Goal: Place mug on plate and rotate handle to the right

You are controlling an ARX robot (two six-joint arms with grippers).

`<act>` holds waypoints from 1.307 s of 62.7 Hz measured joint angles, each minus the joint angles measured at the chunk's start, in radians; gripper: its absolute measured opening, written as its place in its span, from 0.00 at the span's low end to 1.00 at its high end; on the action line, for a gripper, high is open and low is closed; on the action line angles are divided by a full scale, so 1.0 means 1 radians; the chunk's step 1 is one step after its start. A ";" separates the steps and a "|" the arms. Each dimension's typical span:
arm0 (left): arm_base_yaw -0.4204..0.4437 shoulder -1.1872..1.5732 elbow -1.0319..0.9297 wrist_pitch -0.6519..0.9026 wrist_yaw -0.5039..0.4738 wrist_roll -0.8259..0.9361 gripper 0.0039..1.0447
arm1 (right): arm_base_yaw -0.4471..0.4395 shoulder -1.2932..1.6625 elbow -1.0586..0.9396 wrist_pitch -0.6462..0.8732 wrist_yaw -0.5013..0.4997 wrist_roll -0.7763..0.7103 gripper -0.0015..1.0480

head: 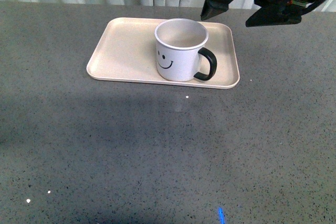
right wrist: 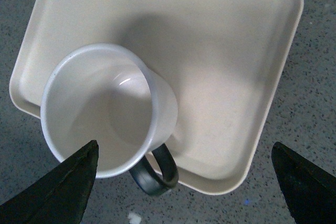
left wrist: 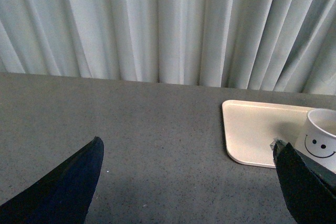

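Mug, white cylindrical with black smiley face (head: 179, 51): you'll find it upright on the right half of the pale pink rectangular plate (head: 126, 51), black loop handle (head: 207, 65) pointing right. Right gripper (head: 233, 15): raised clear of the mug, fingers spread wide, empty. Left gripper (left wrist: 186, 192): spread wide, empty, over the grey speckled table (head: 157, 156)

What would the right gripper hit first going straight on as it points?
Probably the mug, standing on the plate below the open right gripper; depth is unclear, so it might reach the plate beside it.
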 joint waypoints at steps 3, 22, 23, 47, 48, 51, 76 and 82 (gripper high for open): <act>0.000 0.000 0.000 0.000 0.000 0.000 0.91 | 0.012 0.024 0.026 -0.013 0.006 0.011 0.91; 0.000 0.000 0.000 0.000 0.000 0.000 0.91 | 0.055 0.093 0.070 -0.050 0.037 0.056 0.91; 0.000 0.000 0.000 0.000 0.000 0.000 0.91 | 0.055 0.095 0.072 -0.050 0.039 0.058 0.91; 0.000 0.000 0.000 0.000 0.000 0.000 0.91 | 0.066 0.175 0.172 -0.130 0.033 0.118 0.41; 0.000 0.000 0.000 0.000 0.000 0.000 0.91 | 0.067 0.177 0.175 -0.133 0.032 0.119 0.39; 0.000 0.000 0.000 0.000 0.000 0.000 0.91 | 0.069 0.183 0.188 -0.142 0.030 0.127 0.33; 0.000 0.000 0.000 0.000 0.000 0.000 0.91 | 0.051 0.217 0.343 -0.262 0.014 0.047 0.02; 0.000 0.000 0.000 0.000 0.000 0.000 0.91 | 0.032 0.243 0.412 -0.322 -0.010 -0.053 0.02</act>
